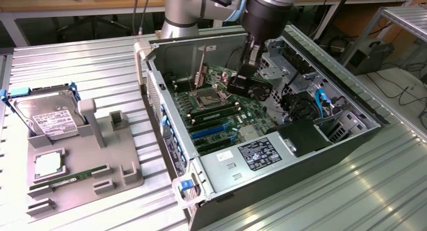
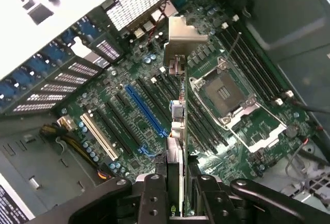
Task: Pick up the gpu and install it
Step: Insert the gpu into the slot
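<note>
Currently mid-install: pincer (image 2: 177,190) is clamped on the gpu (image 2: 177,131), card held edge-on above the motherboard (image 2: 154,80) inside the open case (image 1: 220,166). In the exterior view the gpu (image 1: 257,86) hangs under the arm at the far side of the case, fan showing, not seated. The card looks to sit right of the blue slot (image 2: 147,113). My read: next move calls for lining the card edge up with a slot and its bracket with the rear openings, then a straight press. Hard to make out: card's bottom edge connector, and which slot it is over.
</note>
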{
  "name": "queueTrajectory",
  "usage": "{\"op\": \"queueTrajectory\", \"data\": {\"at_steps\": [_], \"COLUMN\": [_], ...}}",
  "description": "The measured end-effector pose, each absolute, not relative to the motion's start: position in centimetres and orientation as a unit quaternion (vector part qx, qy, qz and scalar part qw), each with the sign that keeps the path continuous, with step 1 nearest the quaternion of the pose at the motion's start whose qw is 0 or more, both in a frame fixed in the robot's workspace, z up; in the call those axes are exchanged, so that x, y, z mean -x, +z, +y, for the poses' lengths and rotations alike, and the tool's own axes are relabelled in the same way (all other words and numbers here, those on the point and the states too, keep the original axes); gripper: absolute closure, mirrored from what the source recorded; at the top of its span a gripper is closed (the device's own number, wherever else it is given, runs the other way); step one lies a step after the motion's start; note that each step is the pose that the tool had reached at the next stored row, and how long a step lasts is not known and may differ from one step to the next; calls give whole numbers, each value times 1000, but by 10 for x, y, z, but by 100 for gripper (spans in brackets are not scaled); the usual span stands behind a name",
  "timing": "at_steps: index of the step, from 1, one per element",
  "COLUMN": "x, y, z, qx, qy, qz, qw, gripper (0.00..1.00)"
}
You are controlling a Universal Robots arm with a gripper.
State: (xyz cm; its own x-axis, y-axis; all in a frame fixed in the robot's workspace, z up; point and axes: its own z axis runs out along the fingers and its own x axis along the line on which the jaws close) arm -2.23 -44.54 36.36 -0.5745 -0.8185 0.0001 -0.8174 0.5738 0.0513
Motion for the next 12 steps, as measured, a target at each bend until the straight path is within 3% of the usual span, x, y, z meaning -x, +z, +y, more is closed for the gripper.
{"op": "queueTrajectory", "data": {"at_steps": [12], "x": [22], "y": [347], "z": [-445], "qx": [-594], "qy": [-21], "qz": [-804], "qw": [15], "gripper": [74]}}
